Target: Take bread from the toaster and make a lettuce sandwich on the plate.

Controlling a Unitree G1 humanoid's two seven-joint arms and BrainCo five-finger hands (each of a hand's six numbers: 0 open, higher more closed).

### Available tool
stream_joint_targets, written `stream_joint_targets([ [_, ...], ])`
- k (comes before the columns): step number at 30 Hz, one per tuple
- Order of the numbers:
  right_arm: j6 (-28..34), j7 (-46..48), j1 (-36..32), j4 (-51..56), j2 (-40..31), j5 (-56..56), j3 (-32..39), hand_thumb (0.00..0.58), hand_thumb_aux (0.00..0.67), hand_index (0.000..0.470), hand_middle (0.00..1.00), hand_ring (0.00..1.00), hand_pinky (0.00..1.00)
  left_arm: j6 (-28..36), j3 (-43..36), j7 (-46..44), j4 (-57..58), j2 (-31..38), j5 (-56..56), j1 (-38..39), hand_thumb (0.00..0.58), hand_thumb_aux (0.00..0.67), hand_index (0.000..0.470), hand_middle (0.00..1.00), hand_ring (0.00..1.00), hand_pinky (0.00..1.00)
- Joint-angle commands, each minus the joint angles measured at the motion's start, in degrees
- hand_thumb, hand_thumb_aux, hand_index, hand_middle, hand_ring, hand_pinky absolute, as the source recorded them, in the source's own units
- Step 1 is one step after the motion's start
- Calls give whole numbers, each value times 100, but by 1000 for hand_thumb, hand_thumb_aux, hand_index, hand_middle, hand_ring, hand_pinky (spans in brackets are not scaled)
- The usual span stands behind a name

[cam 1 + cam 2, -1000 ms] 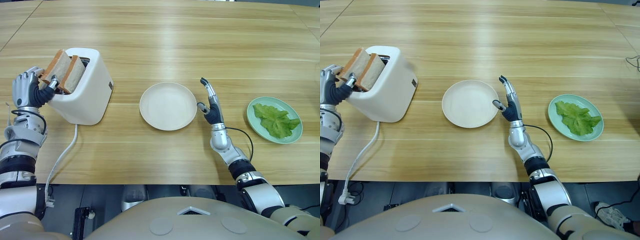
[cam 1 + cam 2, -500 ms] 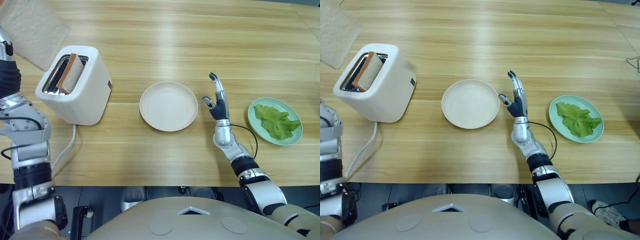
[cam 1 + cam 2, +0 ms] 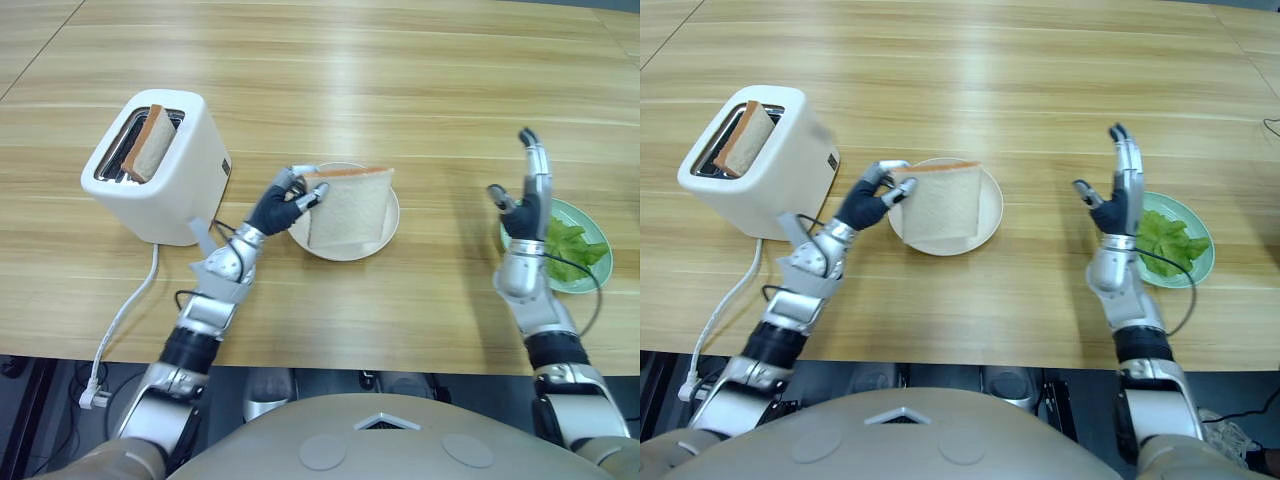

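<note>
Table: toaster toward its left edge, one slice in the slot.
Cream plate, centre: bread slice tilted over it, pinched at one corner by your left hand. Release early and it may flop off the rim.
Right hand: spread, empty, beside the lettuce.

place: test room staged as kitchen | signs: long wood-grain worktop; toaster left of the left hand, cord trailing off the edge, plug hanging below; loose cable far right of the right hand
</note>
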Motion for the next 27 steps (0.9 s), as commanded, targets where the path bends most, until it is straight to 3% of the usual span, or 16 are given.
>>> stream_joint_targets([
  [1, 272, -98, 238, 158, -418, -23, -402, 0, 0, 0, 0, 0, 0, -369, -34, 140, 1783, -236, 401, -738, 580, 670, 460, 1000, 1000, 1000],
  [9, 558, -376, 400, 1359, -1169, -200, -480, 0, 0, 0, 0, 0, 0, -621, 41, 795, 4705, -529, 867, -2094, 580, 670, 460, 1000, 1000, 1000],
  [15, 739, -426, 370, 2380, -1369, -474, -1, 0, 0, 0, 0, 0, 0, -493, -149, 969, 5351, -440, 1242, -2148, 580, 670, 460, 1000, 1000, 1000],
  [19, 1130, -297, 176, 2956, -1404, -816, 561, 0, 0, 0, 0, 0, 0, -539, -730, 1493, 5337, -226, 2028, -1989, 580, 670, 460, 1000, 1000, 1000],
  [20, 1249, -244, 113, 3082, -1407, -908, 718, 0, 0, 0, 0, 0, 0, -541, -906, 1693, 5292, -160, 2255, -1961, 580, 670, 460, 663, 663, 663],
  [21, 1364, -178, 39, 3213, -1400, -952, 845, 0, 0, 0, 0, 0, 0, -541, -1006, 1864, 5247, -108, 2394, -1930, 425, 323, 222, 0, 0, 0],
  [22, 1496, -116, -28, 3342, -1391, -978, 945, 0, 0, 0, 0, 0, 0, -534, -1086, 2055, 5183, -56, 2519, -1906, 0, 0, 0, 0, 0, 0],
  [27, 1871, -7, -329, 3765, -1402, -948, 1254, 0, 0, 0, 0, 0, 0, -545, -1333, 3001, 4586, 288, 3067, -1836, 0, 0, 0, 0, 0, 0],
])
